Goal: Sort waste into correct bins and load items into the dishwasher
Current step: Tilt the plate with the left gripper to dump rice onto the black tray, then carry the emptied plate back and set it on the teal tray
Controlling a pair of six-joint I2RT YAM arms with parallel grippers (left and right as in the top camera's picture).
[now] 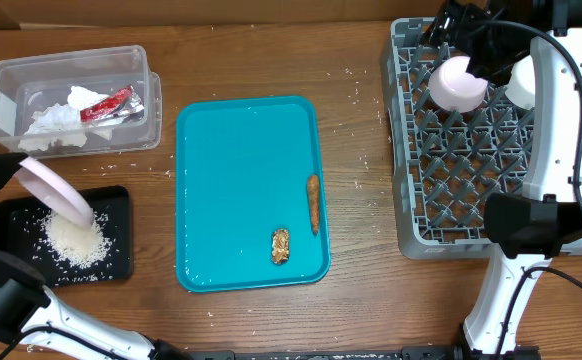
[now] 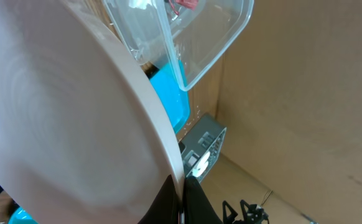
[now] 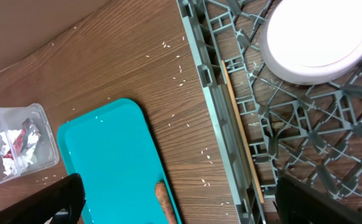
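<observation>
My left gripper [image 1: 13,172] is shut on the rim of a white plate [image 1: 56,190], which is tilted steeply over the black tray [image 1: 116,212]. A pile of white rice [image 1: 75,240] lies on that tray. In the left wrist view the plate [image 2: 63,112] fills the left side and my fingertips [image 2: 190,202] pinch its edge. The clear tub [image 1: 71,55] holds the napkin [image 1: 56,122] and foil wrapper [image 1: 107,104]. A sausage [image 1: 313,203] and nutty chunk [image 1: 280,246] lie on the teal tray [image 1: 241,160]. My right gripper [image 1: 463,28] is open above the grey rack [image 1: 471,150], near a white bowl [image 1: 458,82] and a cup [image 1: 524,85].
Loose rice grains are scattered on the wooden table between the teal tray and the rack [image 3: 280,124]. In the right wrist view the bowl [image 3: 321,40] sits upside down in the rack, and the sausage [image 3: 164,202] lies at the teal tray's [image 3: 112,162] right edge.
</observation>
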